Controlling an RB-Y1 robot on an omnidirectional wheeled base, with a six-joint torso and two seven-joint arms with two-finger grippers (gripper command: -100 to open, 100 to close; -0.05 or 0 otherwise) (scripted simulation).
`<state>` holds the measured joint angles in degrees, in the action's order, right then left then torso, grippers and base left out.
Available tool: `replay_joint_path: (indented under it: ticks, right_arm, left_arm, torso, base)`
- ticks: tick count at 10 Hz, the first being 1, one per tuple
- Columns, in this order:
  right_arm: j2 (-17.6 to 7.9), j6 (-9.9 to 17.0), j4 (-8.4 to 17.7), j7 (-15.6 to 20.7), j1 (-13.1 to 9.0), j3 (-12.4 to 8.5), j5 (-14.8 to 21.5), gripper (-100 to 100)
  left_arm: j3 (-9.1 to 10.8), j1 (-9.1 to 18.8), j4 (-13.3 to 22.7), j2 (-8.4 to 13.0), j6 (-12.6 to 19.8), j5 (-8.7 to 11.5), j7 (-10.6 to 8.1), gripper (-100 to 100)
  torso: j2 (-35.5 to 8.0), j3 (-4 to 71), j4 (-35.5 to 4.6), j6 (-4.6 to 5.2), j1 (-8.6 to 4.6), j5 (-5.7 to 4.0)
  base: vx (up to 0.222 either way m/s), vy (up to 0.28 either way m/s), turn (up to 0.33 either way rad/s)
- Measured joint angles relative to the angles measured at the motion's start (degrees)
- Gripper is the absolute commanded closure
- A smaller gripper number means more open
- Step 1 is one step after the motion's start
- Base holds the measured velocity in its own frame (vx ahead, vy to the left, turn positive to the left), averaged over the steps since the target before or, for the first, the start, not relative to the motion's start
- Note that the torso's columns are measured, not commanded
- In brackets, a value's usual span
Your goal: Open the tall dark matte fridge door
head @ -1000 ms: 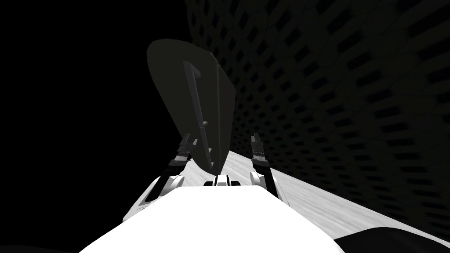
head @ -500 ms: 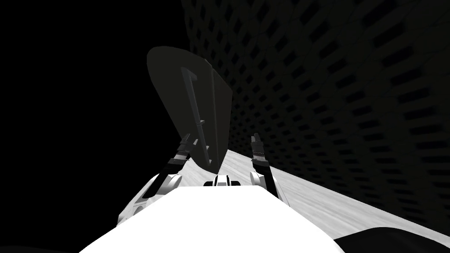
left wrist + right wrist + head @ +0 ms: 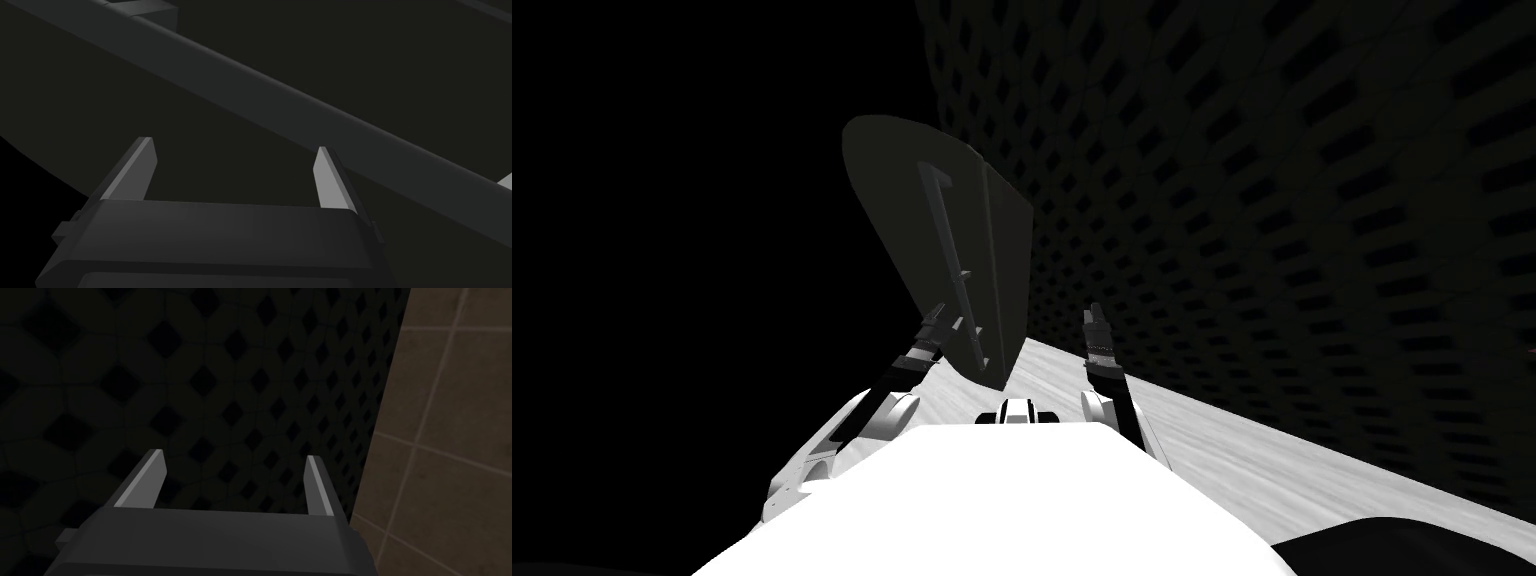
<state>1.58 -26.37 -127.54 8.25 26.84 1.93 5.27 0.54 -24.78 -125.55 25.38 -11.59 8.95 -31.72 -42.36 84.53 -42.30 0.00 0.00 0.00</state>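
Note:
The tall dark fridge (image 3: 912,215) stands ahead, slightly left of centre, with a long dark handle bar (image 3: 952,255) running down its door. My left gripper (image 3: 939,318) is beside the lower part of that bar. In the left wrist view the handle bar (image 3: 280,100) crosses slantwise just beyond the open left gripper (image 3: 234,150), with nothing between its fingers. The dark door face (image 3: 360,45) lies behind the bar. My right gripper (image 3: 1093,318) is raised to the right of the fridge; in its wrist view the right gripper (image 3: 232,460) is open and holds nothing.
A dark wall with a diamond pattern (image 3: 1272,200) runs along the right, behind the fridge. The pale floor (image 3: 1232,450) stretches between me and that wall. A black area (image 3: 672,250) lies left of the fridge.
The head picture has shifted slightly, so the fridge sits a little further left. My left arm has stretched out further, its elbow swinging left and down. The right arm has not moved.

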Motion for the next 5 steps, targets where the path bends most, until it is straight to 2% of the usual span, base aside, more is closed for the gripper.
replay_joint_path:
  ticks: [5]
  right_arm:
    - [0.0, 0.0, 0.0, 0.0, 0.0, 0.0, 0.0, 0]
  left_arm:
    - [0.74, 1.1, 0.4, 5.0, 3.5, 2.0, -7.25, -100]
  torso:
    - [0.1, 0.0, 0.0, -0.01, -0.02, -0.01]
  base:
    - [-0.076, -0.071, -0.045]
